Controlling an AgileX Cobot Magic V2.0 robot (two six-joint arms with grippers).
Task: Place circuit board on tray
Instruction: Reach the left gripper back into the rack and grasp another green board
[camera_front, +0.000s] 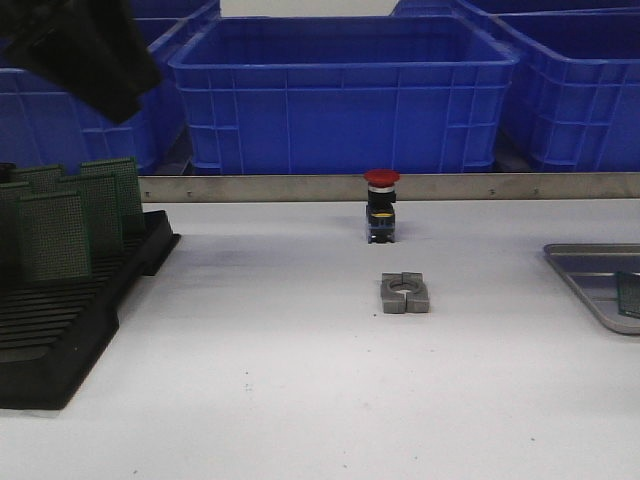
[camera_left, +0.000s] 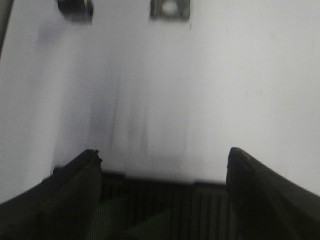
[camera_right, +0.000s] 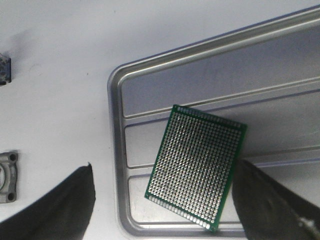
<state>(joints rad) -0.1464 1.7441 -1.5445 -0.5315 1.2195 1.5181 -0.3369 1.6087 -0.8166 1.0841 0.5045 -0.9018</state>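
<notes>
Already flat in the tray (camera_right: 116, 150), a green perforated circuit board (camera_right: 196, 165) lies tilted across the ribbed silver-grey metal bottom, its dotted grid facing up. Above it the right gripper (camera_right: 162, 210) is released, dark fingers spread wide and empty. Leftward, the left gripper (camera_left: 162, 195) is likewise spread, over a black slotted rack (camera_front: 60, 320) holding upright green boards (camera_front: 75, 215).

open table mid-way; clamp block (camera_front: 405, 293) and red button (camera_front: 381, 205) between rack (camera_front: 60, 320) and tray (camera_front: 590, 280).
</notes>
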